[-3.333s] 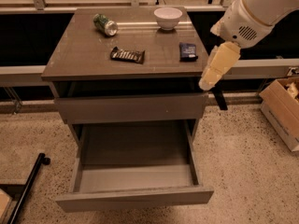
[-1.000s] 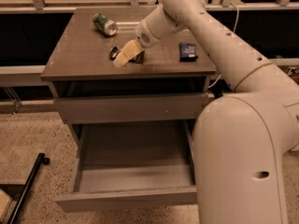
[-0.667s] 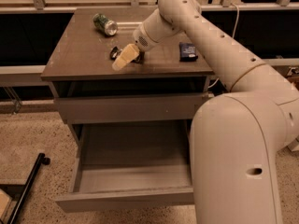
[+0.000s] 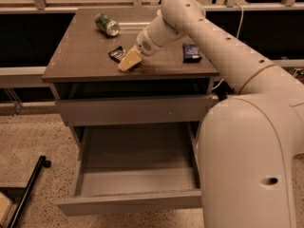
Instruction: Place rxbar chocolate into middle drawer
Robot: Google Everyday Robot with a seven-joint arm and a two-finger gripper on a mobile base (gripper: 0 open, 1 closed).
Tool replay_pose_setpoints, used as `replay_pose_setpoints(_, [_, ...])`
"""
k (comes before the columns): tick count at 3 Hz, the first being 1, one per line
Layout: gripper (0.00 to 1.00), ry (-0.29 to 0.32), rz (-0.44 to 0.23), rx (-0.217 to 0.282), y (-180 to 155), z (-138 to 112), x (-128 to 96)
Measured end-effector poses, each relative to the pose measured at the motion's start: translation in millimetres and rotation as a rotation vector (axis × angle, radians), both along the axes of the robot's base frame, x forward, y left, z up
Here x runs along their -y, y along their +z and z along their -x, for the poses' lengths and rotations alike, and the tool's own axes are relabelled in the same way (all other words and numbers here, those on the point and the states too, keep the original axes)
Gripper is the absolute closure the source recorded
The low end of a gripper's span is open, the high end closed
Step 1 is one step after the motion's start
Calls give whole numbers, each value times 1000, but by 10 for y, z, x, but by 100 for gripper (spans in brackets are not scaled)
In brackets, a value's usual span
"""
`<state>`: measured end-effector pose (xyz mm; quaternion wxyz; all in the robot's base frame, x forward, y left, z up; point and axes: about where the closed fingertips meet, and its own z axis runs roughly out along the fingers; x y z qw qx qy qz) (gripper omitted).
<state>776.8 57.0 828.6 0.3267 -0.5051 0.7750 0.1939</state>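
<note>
Our tool has swung from beside the desk's right edge to over the rxbar chocolate, covering its right end. We cannot tell whether it is spread or pinching.

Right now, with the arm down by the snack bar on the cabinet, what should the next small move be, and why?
Probably close, or finish closing, the gripper on the snack bar to take hold of it. The gripper sits over one end of the bar, the bar lies flat on the cabinet top, and the lower drawer already stands open, so only the pickup seems missing.
</note>
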Motion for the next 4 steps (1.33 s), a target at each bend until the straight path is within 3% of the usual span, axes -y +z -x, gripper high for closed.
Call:
replay_pose_setpoints(1, [78, -17, 8, 30, 175, 70, 103])
replay_pose_setpoints(2, [100, -16, -11, 91, 539, 365, 263])
replay_pose_setpoints(3, [100, 5, -28, 101, 668, 694, 391])
replay_pose_setpoints(4, [100, 52, -79, 66, 684, 1221, 539])
